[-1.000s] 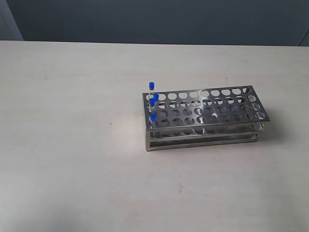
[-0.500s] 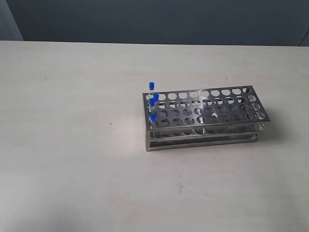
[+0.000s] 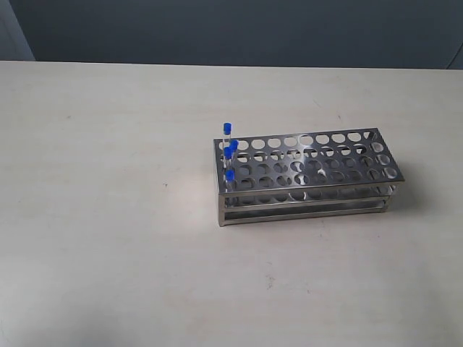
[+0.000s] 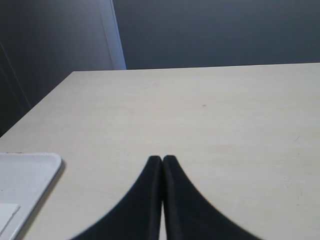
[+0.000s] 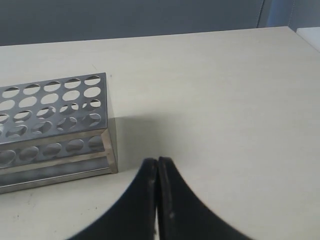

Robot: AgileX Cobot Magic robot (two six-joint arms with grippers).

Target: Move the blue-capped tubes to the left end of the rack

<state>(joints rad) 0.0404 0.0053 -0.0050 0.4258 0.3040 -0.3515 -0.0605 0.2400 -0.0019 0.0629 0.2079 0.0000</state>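
Nearest: left gripper [image 4: 161, 160] and right gripper [image 5: 157, 162] pinched shut, holding nothing, the right one just off the right end of the steel test-tube rack [image 5: 60, 120]. Farther: four blue-capped tubes [image 3: 228, 152] upright in the rack's left-end holes.

I see a pale desk [image 3: 108, 238] with a plain matte top. The steel rack [image 3: 311, 177] stands on it, right of centre. In the left wrist view a white tray [image 4: 22, 180] shows at one desk corner.
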